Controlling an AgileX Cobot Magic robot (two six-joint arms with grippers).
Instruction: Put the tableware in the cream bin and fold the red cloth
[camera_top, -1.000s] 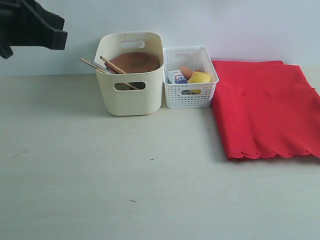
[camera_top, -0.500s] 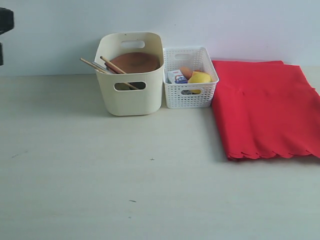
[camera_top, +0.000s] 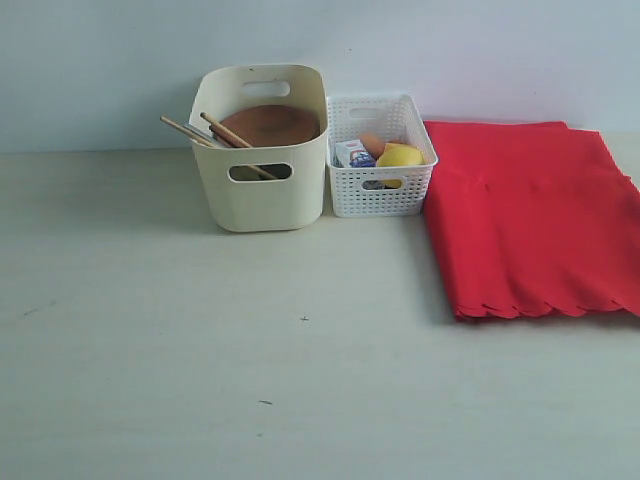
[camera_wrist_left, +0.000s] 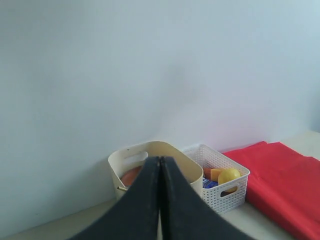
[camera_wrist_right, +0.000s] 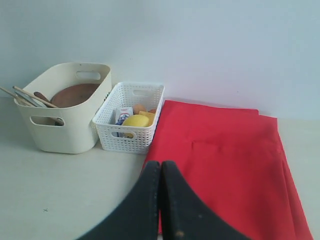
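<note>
The cream bin (camera_top: 262, 150) stands at the back of the table with the round brown plate (camera_top: 268, 124) leaning inside it and wooden chopsticks (camera_top: 185, 130) and a spoon handle sticking out over its rim. The red cloth (camera_top: 535, 215) lies folded at the right, its scalloped edge toward the front. Neither arm shows in the exterior view. My left gripper (camera_wrist_left: 159, 160) is shut and empty, well back from the cream bin (camera_wrist_left: 150, 160). My right gripper (camera_wrist_right: 161, 164) is shut and empty, high and well in front of the red cloth (camera_wrist_right: 225, 160).
A white lattice basket (camera_top: 380, 160) with a lemon (camera_top: 400, 155), a small carton and other food stands between the bin and the cloth. A pale wall runs close behind them. The table (camera_top: 250, 350) stretches bare in front.
The left arm, seen at the upper left edge a second ago, has withdrawn leftward out of the exterior view. The bin, basket and cloth have not moved.
</note>
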